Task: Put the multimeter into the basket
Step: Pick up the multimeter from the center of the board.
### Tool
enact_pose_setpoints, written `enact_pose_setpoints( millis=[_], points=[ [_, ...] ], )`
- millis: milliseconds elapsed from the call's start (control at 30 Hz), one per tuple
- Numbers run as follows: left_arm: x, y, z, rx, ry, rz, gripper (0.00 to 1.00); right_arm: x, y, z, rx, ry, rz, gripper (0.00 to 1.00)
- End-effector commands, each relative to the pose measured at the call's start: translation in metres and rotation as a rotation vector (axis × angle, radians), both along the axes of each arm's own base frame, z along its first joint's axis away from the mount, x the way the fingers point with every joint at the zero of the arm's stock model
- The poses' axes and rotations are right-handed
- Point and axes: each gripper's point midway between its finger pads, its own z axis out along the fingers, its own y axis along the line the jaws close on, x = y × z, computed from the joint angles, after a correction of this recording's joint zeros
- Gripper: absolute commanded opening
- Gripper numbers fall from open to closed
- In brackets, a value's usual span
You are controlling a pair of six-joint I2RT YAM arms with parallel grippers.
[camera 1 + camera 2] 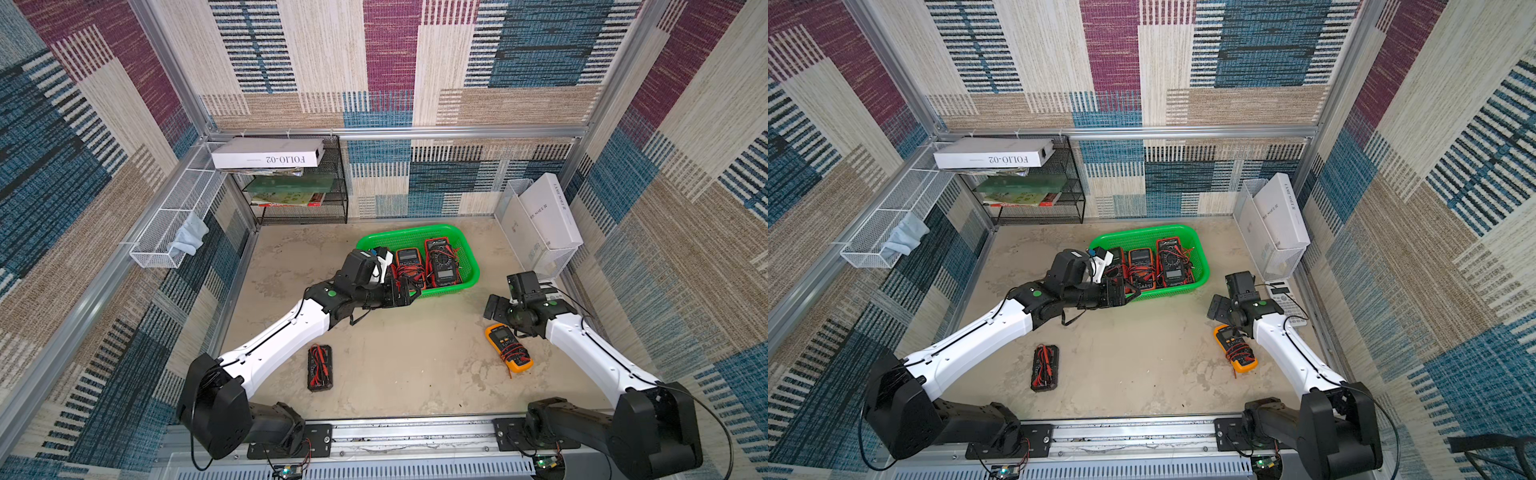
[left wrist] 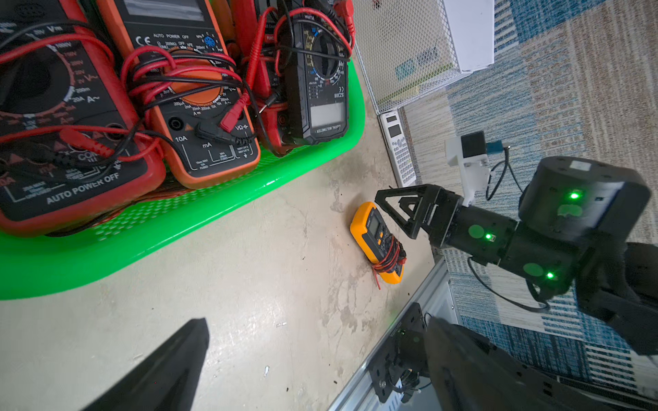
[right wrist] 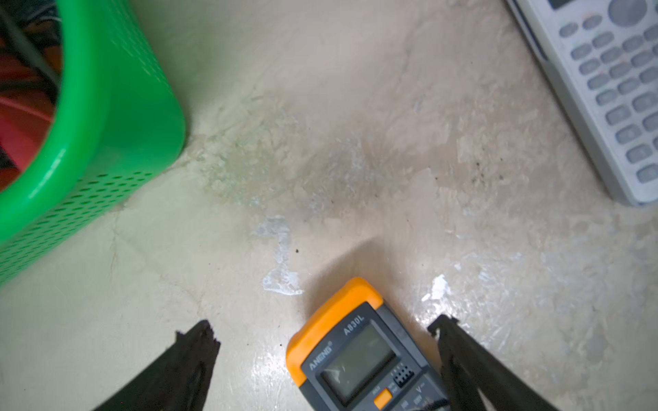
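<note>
- seeing right gripper (image 3: 320, 327) wide open, empty, straddling yellow multimeter's (image 1: 509, 348) screen end
- spotting multimeter lying flat on surface (image 1: 395, 353), outside basket (image 1: 449, 288)
- noticing left gripper (image 1: 408, 293) open too, holding zip, nr basket rim

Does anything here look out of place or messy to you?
Two multimeters lie loose on the table, outside the green basket: a black multimeter wrapped in red leads, and an orange multimeter under the open right gripper. The table's surface looks blotchy and scuffed; nothing seems spilled.
</note>
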Motion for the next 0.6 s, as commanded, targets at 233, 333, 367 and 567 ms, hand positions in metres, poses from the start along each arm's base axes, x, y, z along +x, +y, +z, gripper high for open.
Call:
enact_pose_setpoints(
  millis=[233,333,367,567],
  points=[
    [-0.002,-0.009,0.005,-0.021,-0.032,-0.026,1.0,-0.03,-0.011,-0.03,0.079,0.039,-0.155,1.0],
    [-0.004,-0.009,0.006,-0.02,-0.034,-0.03,1.0,-0.033,-0.009,-0.035,0.098,0.052,-0.165,1.0],
    [-0.004,-0.009,0.006,-0.019,-0.035,-0.031,1.0,-0.035,-0.007,-0.037,0.103,0.056,-0.163,1.0],
    [-0.006,-0.009,0.004,-0.015,-0.033,-0.036,1.0,-0.045,0.002,-0.044,0.153,0.073,-0.167,0.99]
  ],
)
